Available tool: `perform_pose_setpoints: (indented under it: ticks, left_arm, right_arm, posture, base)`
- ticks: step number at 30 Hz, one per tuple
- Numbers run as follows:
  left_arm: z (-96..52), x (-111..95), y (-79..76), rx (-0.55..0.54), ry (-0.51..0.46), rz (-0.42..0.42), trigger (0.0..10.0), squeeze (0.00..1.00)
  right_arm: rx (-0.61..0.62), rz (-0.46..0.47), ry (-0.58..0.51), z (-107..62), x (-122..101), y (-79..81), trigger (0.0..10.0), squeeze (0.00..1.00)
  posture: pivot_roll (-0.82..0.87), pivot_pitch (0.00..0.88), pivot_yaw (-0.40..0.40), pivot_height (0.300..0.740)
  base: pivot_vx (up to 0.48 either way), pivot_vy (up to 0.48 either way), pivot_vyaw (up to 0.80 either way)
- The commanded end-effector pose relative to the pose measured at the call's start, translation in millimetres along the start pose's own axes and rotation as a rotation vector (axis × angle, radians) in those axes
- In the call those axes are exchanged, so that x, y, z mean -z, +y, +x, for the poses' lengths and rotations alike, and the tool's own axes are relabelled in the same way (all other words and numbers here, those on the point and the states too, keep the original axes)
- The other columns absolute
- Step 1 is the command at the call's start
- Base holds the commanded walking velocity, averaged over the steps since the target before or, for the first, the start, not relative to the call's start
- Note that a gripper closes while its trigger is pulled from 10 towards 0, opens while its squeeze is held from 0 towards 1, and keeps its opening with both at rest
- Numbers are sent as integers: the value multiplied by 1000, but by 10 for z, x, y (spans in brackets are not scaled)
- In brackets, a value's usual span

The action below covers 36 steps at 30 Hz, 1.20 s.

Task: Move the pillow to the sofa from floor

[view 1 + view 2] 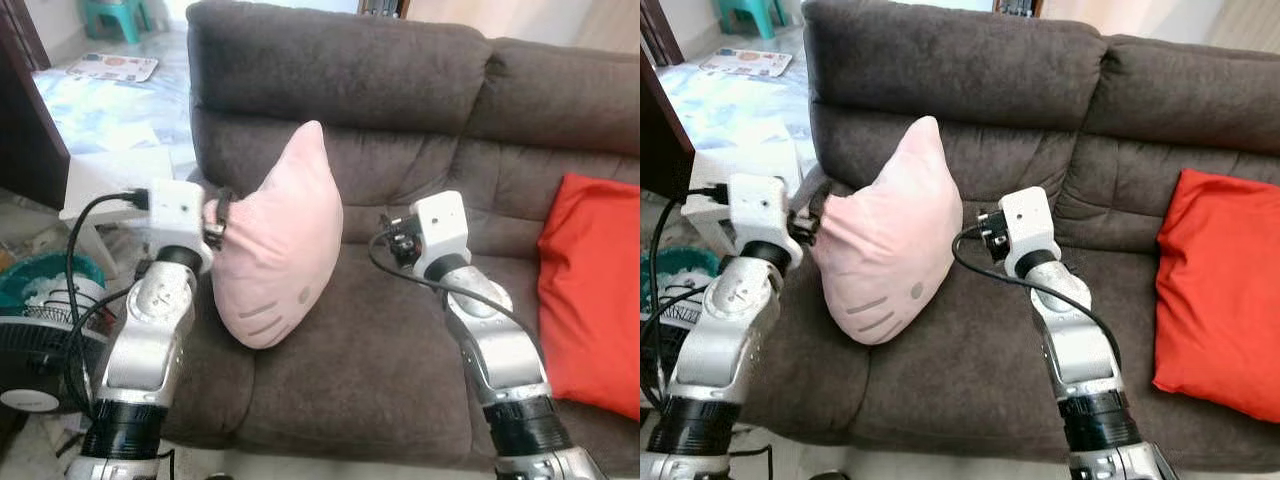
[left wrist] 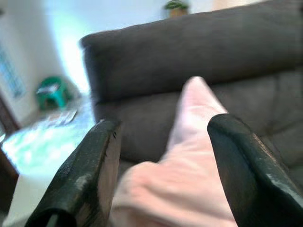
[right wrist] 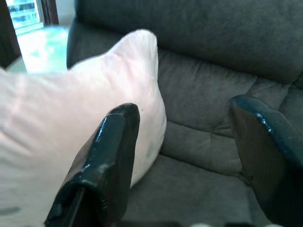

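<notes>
The pink pillow [image 1: 278,245] stands up on the seat of the brown sofa [image 1: 420,90], with its pointy corner up at 12 o'clock and its fat end down on the cushion. It leans near the sofa's arm at 9 o'clock. The left gripper [image 1: 216,222] is at the pillow's 9 o'clock side. In the left wrist view its two black fingers [image 2: 90,175] are spread wide with the pillow's edge between them, released and not squeezing it. The right gripper [image 1: 392,240] is at 3 o'clock of the pillow, a little apart from it. The right wrist view shows its fingers [image 3: 106,163] spread wide too, holding nothing, with the pillow just past one finger. The head views show more of the room. A red cushion [image 1: 590,300] rests on the sofa far over at 3 o'clock. A black fan [image 1: 35,350] sits on the floor at 8 o'clock, and a green stool [image 1: 118,15] is far back at 11 o'clock.
</notes>
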<state>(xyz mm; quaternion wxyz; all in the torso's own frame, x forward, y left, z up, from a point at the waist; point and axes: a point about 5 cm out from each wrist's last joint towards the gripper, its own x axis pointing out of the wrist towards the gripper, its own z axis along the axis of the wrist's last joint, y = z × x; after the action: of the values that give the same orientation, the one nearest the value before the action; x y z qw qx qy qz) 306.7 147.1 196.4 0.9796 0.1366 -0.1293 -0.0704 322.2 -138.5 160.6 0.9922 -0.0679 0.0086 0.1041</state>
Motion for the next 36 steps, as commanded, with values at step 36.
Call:
perform_pose_setpoints:
  ticks: [36]
  left_arm:
    - [-320,324,163,-176,121,9,10000,0]
  right_arm:
    - [168,50,-160,-490,230,-678,10000,0]
  posture:
    - [111,0,4,740]
  base:
    - [0,0,0]
